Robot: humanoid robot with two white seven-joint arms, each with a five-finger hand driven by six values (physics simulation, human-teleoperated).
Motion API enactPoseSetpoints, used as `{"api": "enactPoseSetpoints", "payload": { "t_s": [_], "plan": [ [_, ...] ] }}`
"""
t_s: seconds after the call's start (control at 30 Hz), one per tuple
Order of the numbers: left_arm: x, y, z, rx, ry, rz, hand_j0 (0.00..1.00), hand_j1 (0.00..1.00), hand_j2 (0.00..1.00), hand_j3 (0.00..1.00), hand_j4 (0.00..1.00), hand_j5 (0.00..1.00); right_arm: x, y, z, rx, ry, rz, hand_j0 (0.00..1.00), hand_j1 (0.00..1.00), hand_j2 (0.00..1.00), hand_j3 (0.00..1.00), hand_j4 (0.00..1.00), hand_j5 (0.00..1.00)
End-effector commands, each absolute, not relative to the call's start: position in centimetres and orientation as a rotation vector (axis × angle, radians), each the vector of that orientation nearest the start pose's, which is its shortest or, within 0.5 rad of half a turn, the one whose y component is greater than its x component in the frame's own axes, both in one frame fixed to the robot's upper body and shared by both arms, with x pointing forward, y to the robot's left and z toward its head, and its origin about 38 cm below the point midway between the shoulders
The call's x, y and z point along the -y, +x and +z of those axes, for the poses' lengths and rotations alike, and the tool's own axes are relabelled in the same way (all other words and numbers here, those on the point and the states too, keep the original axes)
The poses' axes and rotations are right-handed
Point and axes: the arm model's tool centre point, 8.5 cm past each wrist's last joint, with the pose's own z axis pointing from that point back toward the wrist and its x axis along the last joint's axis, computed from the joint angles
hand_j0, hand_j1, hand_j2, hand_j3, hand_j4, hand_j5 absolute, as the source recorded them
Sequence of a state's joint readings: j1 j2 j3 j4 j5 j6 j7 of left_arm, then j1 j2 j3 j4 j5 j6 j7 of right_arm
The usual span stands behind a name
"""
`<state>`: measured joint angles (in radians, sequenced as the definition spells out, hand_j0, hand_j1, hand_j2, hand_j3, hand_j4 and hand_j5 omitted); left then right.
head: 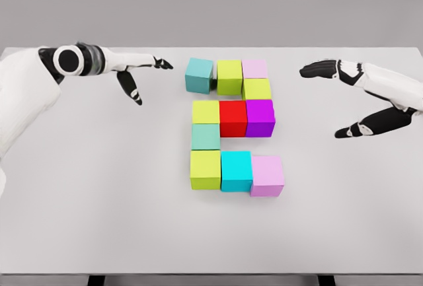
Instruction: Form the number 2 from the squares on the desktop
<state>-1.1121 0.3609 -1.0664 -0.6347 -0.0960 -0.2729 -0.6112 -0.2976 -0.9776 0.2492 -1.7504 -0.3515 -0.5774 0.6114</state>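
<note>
**Open bench around the block cluster**

Bare bench [99, 200] is seen left, right and in front of the block cluster [232, 127]. A notch right of the cluster's teal block [205, 137] is left unfilled. Passage is flanked by the left hand [140, 74] and right hand [350, 98].

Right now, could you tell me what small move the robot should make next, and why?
Probably nudge the teal cube at top left rightward: it sits slightly apart from the yellow-green cube beside it. The left hand, open and empty, is on that side.
</note>
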Motion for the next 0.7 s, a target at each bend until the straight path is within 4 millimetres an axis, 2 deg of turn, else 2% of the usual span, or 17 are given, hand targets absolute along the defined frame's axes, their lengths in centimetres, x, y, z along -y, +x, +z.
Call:
{"api": "enactPoseSetpoints", "payload": {
  "t_s": [0.0,0.23,0.47,0.67],
  "plan": [
    [-22.6,56.8,16.4,0.995,0.214,-1.671,1.0,1.0,1.0,1.0,1.0,1.0,33.2,35.4,29.3,1.878,0.079,1.594,1.0,1.0,1.0,1.0,1.0,1.0],
    [-22.3,57.1,16.8,0.979,0.23,-1.644,1.0,1.0,1.0,1.0,1.0,1.0,33.3,35.2,28.9,1.862,0.087,1.59,1.0,1.0,1.0,1.0,1.0,1.0],
    [-20.1,57.2,17.0,0.994,0.217,-1.666,1.0,1.0,1.0,1.0,1.0,1.0,33.7,35.2,29.4,1.853,0.069,1.594,1.0,1.0,1.0,1.0,1.0,1.0],
    [-20.0,57.2,16.8,0.992,0.214,-1.665,1.0,1.0,1.0,1.0,1.0,1.0,33.8,35.2,29.6,1.857,0.063,1.59,1.0,1.0,1.0,1.0,1.0,1.0]
  ]
}}
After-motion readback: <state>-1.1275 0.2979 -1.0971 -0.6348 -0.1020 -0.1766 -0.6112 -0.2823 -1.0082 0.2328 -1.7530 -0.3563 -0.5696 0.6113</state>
